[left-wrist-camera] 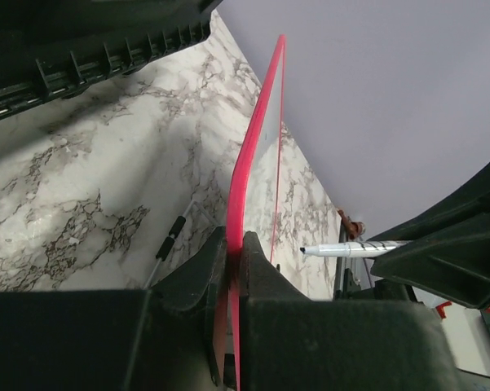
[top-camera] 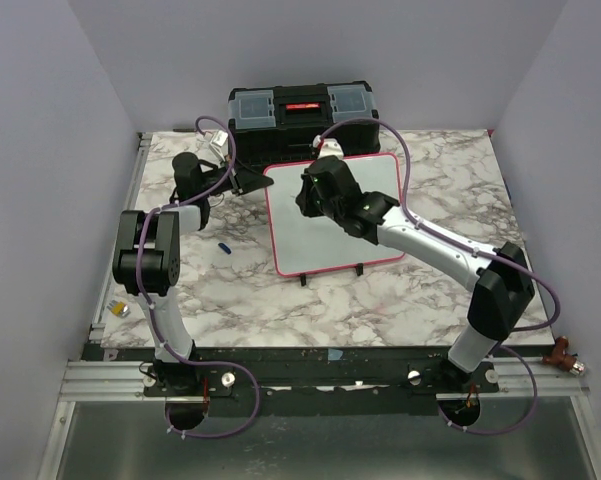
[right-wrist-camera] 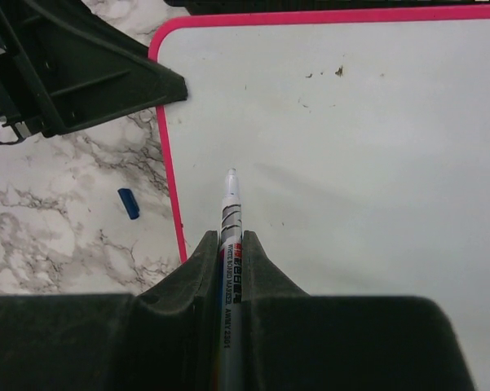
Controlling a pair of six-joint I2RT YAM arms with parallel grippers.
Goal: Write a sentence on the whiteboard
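Left gripper (left-wrist-camera: 232, 244) clamped on whiteboard (top-camera: 310, 245) left edge; board sits mid-table, just near of toolbox (top-camera: 300, 110). Right gripper (right-wrist-camera: 231, 240) clamped on marker (right-wrist-camera: 230, 204), tip over blank board, contact unclear. Risks: hard press could slide marker in jaws or shove board; thin edge grip could slip.

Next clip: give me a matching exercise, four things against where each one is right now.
Things:
1 silver-white marker pen
2 small blue cap
3 black plastic toolbox
4 square white whiteboard with pink frame

Places:
A edge pinched by the left gripper
B lying on the marble table, left of the board
C held in the right gripper
D beyond the board, at the far edge

Pairs: 1-C; 2-B; 3-D; 4-A
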